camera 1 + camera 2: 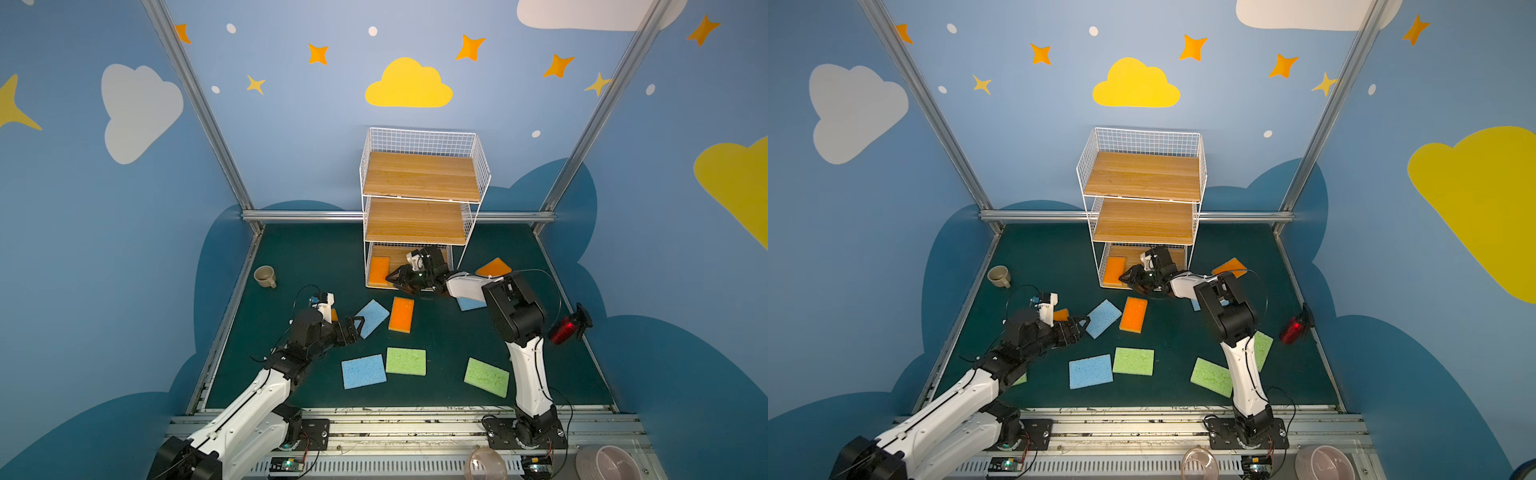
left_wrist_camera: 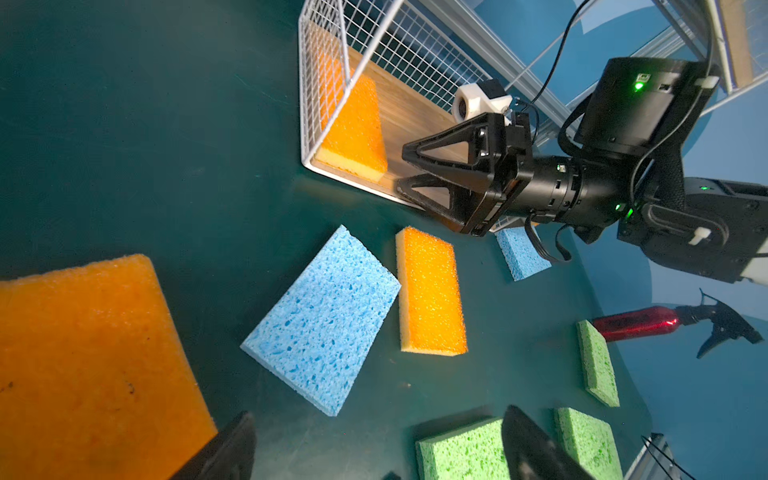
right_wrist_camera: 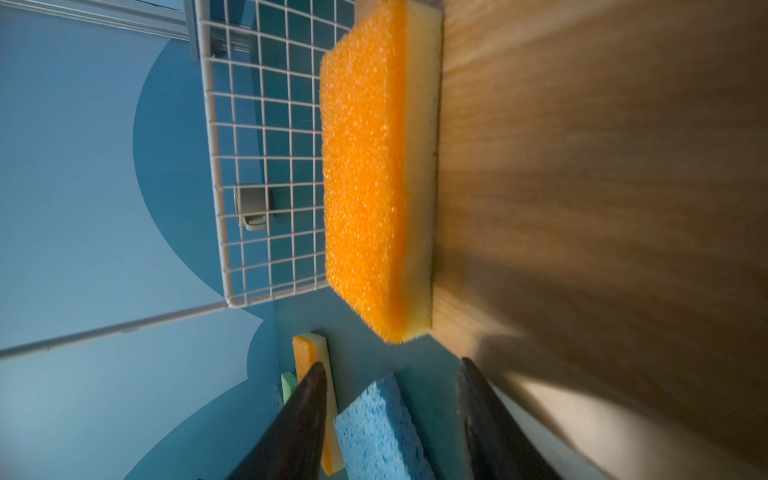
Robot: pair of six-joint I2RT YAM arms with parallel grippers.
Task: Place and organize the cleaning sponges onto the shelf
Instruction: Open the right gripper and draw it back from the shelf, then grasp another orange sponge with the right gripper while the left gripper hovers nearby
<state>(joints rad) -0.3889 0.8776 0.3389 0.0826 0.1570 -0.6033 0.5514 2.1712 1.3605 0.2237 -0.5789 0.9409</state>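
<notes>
No writing, label, brand or number can be read on anything here.

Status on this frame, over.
Right gripper open, empty, at shelf bottom tier. One orange sponge shelved there. Left gripper open near blue sponge. Nothing blocking.

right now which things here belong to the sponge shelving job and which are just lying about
job: shelf; orange sponge on its bottom board; loose orange sponge; front blue sponge; middle green sponge; likewise the other loose sponges
lying about: beige mug; red spray bottle; pink bowl
</notes>
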